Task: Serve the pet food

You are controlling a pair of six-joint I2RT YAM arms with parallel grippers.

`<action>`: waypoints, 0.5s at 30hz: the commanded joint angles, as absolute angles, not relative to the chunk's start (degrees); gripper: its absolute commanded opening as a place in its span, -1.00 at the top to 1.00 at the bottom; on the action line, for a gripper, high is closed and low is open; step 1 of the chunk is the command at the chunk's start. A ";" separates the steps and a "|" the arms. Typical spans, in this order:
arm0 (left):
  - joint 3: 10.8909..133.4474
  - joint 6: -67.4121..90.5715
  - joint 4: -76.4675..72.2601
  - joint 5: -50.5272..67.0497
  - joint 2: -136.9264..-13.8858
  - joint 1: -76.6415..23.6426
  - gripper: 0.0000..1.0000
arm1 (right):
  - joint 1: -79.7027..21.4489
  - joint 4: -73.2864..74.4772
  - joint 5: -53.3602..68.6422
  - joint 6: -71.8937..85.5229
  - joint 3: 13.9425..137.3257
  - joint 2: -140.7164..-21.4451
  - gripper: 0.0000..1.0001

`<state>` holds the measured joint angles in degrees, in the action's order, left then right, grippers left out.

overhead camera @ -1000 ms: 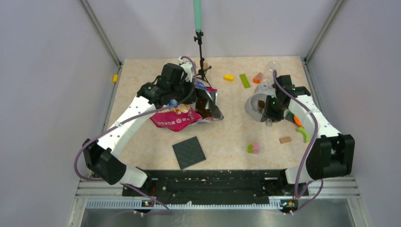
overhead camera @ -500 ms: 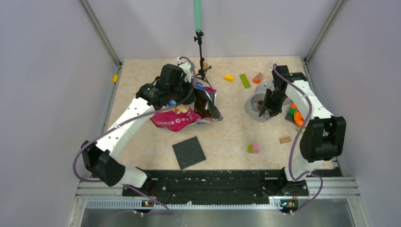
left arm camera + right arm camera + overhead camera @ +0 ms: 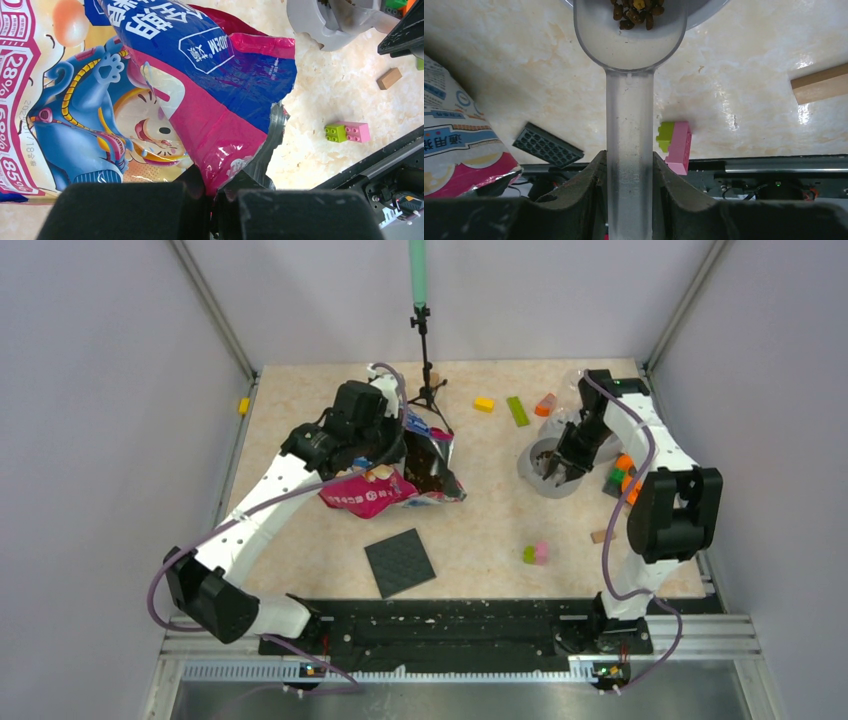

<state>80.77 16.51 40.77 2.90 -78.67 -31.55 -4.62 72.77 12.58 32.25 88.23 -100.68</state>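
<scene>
So the kibble (image 3: 634,9) you care about is a small clump sitting at the far lip of the clear scoop (image 3: 629,55), and that lip pokes over the rim of the grey bowl (image 3: 312,22). What looks like a dark heap more of it shows in the open mouth of the bag (image 3: 165,95), off to the bowl's left in the top view.

From your right gripper (image 3: 629,165) the kibble is dead ahead. The scoop's long axis runs straight out from the jaws to the bowl, and the jaws are clamped tight on the handle. I'd say the pour comes down to tipping that far end, and the right arm is the one right at the bowl. Your left gripper (image 3: 215,197) is over at the bag, pinched closed on its edge, well apart from the bowl.

Head count:
- One scoop, one bowl and one bag.
- One black mat (image 3: 400,562), near-left of the bowl.
- One pink-and-green block (image 3: 537,553) on the bowl's near side, with one wooden block (image 3: 389,78) near it.
- Beyond the bowl, a yellow block (image 3: 484,404), a green block (image 3: 517,410) and an orange block (image 3: 545,404).
- Some coloured pieces (image 3: 622,466) just right of the bowl, half hidden by the arm, so I can't count those.
</scene>
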 commanded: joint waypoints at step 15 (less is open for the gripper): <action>81.03 13.92 37.57 -4.99 -74.20 -31.02 1.00 | 1.55 75.61 25.25 36.67 91.29 -101.43 1.00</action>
